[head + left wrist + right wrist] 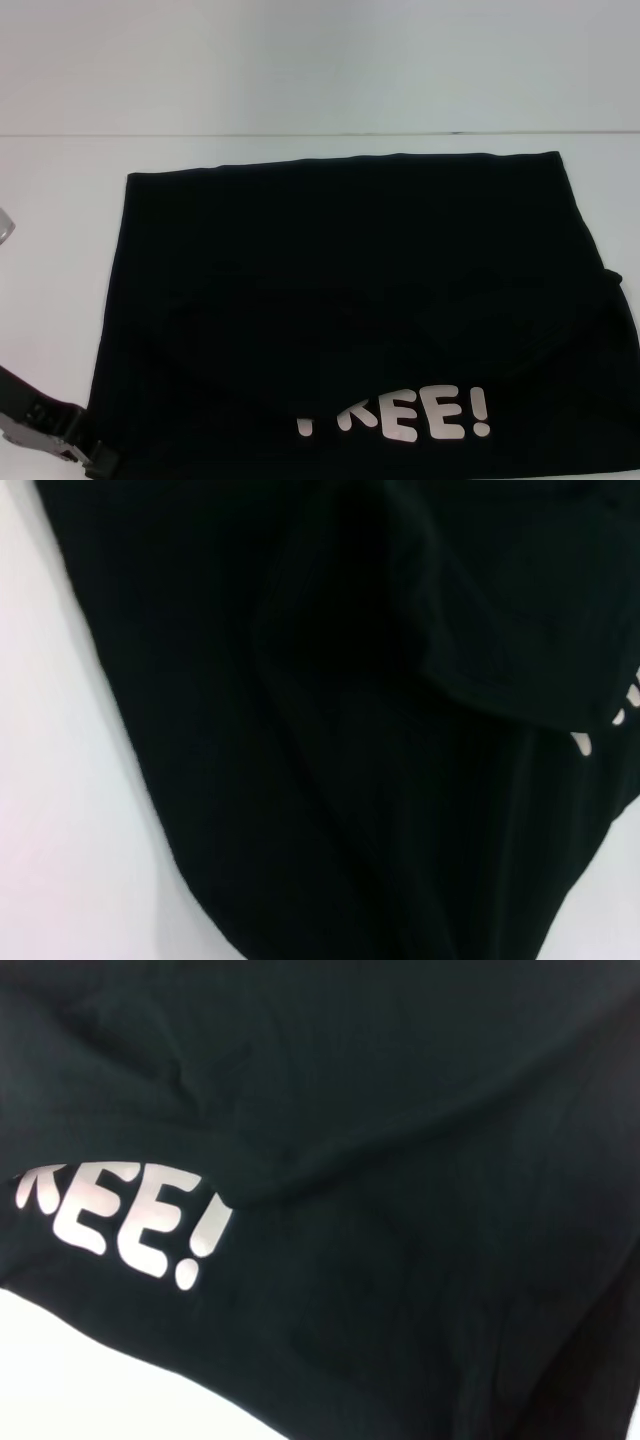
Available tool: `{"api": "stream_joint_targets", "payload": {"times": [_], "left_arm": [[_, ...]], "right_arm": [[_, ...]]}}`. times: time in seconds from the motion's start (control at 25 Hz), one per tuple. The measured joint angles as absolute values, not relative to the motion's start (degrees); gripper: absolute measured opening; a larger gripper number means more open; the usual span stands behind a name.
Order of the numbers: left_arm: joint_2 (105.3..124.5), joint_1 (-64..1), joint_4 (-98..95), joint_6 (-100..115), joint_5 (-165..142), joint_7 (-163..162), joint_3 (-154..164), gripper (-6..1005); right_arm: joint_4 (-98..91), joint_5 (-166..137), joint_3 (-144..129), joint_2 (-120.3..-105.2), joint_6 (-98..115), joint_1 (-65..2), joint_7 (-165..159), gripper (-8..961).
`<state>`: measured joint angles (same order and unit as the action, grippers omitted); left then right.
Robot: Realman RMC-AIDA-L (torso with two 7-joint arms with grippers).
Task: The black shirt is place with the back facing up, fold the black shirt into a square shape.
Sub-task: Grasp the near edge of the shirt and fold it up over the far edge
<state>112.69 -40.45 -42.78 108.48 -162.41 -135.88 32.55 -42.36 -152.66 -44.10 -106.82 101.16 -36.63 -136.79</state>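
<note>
The black shirt [350, 290] lies on the white table [60, 260] and fills most of the head view. Its near part is folded over, so white lettering ending "REE!" [400, 418] shows near the front edge. The shirt also fills the left wrist view [330, 740], with a folded edge and a bit of white lettering. In the right wrist view [400, 1160] the lettering [130, 1215] shows near the shirt's edge. My left gripper [95, 460] is at the near left corner of the shirt, low at the table. My right gripper is out of view.
Bare white table lies left of the shirt and behind it, up to the pale back wall [320, 60]. A small pale object [5, 228] pokes in at the far left edge. The shirt's right side runs to the picture's right edge.
</note>
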Motion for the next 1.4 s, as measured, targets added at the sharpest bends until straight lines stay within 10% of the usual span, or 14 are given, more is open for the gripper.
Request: {"api": "stream_joint_targets", "payload": {"times": [1.0,1.4], "left_arm": [[112.92,-40.3,-42.7,117.3,-160.8,-128.4,30.7,-2],[108.72,-45.1,-42.0,116.9,-155.6,-130.5,17.4,-1]], "right_arm": [[-42.4,-152.2,-38.9,-107.26,112.8,-35.9,-126.9,41],[-42.4,-146.0,-27.5,-102.73,110.9,-38.5,-125.2,42]]}}
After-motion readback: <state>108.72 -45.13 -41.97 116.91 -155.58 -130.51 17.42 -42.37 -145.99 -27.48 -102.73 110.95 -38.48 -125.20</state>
